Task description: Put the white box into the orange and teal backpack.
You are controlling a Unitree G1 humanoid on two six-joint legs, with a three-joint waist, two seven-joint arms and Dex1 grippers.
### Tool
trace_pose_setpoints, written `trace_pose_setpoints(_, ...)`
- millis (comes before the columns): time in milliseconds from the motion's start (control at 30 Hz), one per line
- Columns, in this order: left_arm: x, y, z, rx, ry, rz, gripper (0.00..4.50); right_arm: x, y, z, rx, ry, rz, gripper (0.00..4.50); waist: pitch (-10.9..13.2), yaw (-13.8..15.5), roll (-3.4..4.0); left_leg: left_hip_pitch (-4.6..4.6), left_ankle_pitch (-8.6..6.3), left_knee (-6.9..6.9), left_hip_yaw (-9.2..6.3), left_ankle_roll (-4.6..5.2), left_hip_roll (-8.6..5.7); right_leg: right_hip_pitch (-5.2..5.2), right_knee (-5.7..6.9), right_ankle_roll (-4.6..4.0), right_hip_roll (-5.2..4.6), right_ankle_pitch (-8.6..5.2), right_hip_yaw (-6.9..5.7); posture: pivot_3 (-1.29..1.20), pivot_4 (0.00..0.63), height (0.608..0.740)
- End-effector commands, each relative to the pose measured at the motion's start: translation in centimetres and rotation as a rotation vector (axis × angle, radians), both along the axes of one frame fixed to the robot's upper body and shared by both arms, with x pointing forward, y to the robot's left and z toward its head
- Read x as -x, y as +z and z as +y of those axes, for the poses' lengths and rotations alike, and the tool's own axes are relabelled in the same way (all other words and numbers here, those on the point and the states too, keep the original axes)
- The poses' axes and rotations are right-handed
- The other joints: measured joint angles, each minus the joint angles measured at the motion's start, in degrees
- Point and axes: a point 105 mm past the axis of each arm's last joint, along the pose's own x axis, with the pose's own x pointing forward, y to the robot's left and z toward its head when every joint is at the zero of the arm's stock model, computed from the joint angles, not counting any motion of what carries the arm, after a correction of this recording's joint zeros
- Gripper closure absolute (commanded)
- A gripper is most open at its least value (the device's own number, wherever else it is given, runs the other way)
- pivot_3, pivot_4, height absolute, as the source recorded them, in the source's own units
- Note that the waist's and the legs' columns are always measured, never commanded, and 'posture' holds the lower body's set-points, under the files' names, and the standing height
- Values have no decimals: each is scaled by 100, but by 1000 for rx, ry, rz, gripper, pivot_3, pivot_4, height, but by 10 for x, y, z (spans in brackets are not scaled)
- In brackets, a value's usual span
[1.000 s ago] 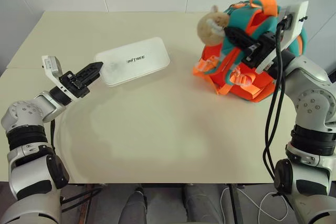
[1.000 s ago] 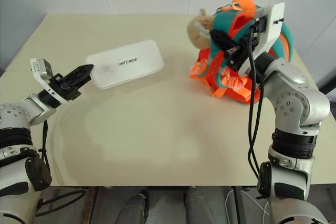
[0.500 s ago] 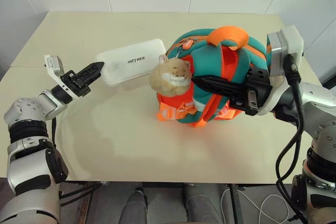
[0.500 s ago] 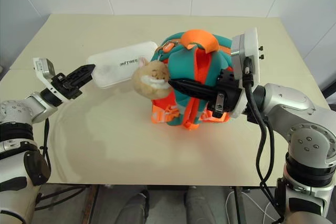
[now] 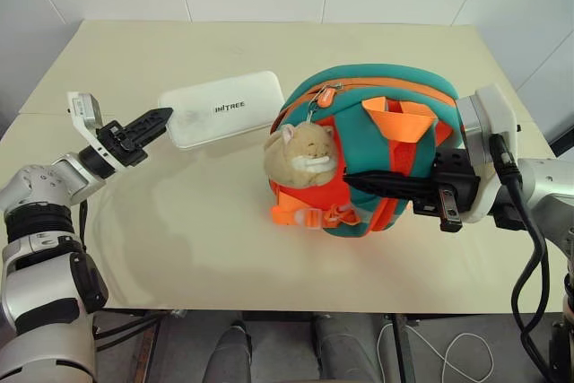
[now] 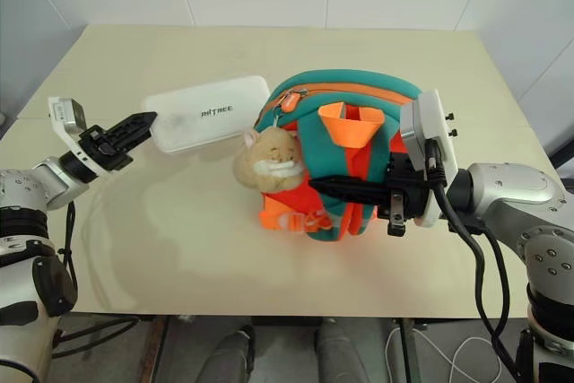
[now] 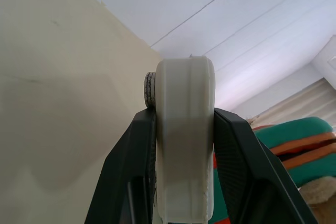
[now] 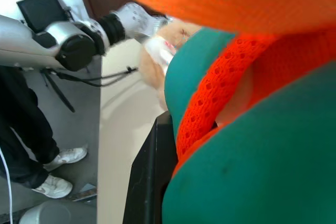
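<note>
Centrally on the table [image 5: 134, 248] sits the orange and teal backpack [image 5: 377, 123], the right gripper [image 5: 354, 179] clamped on its strap. Left of it, farther back, the white box [image 5: 229, 109] is pinched at 1 end by the left gripper [image 5: 164, 117].

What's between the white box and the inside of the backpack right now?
The backpack's zipper looks undone, but only a narrow opening shows for the white box. The plush toy hangs on the side facing the box, which the left gripper grips by its edge.
</note>
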Motion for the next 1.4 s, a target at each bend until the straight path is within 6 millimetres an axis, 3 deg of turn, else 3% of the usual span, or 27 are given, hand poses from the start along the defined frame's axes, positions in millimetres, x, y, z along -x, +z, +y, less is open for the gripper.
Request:
trace_pose_setpoints(33, 17, 40, 8, -47, -18, -204, 3256, -3, 4, -9, -6, -33, -37, 4500, 0, 12, 0, 0, 0, 0, 0, 0, 0, 0, 0, 0, 0, 0, 0, 0, 150, 740)
trace_pose_setpoints(433, 57, 66, -10, -285, -184, -463, 3256, -10, -1, -10, -9, -54, -20, 4500, 0, 41, 0, 2, 0, 8, 0, 0, 1, 6, 3, 0, 0, 0, 0, 0, 150, 740)
trace_pose_setpoints(933, 79, 107, -6, -313, -168, -658, 3259, -14, -4, -9, -6, -58, -13, 4500, 0, 109, 0, 5, 0, 11, 0, 0, 3, 10, 3, 0, 1, 0, -3, 0, 150, 740)
trace_pose_setpoints(1400, 94, 108, -15, -306, -247, -652, 3274, -18, -8, -12, 6, -58, 8, 4500, 0, 110, 0, 6, 0, 19, 0, 1, 3, 13, 7, 0, 1, 0, -7, 0, 150, 740)
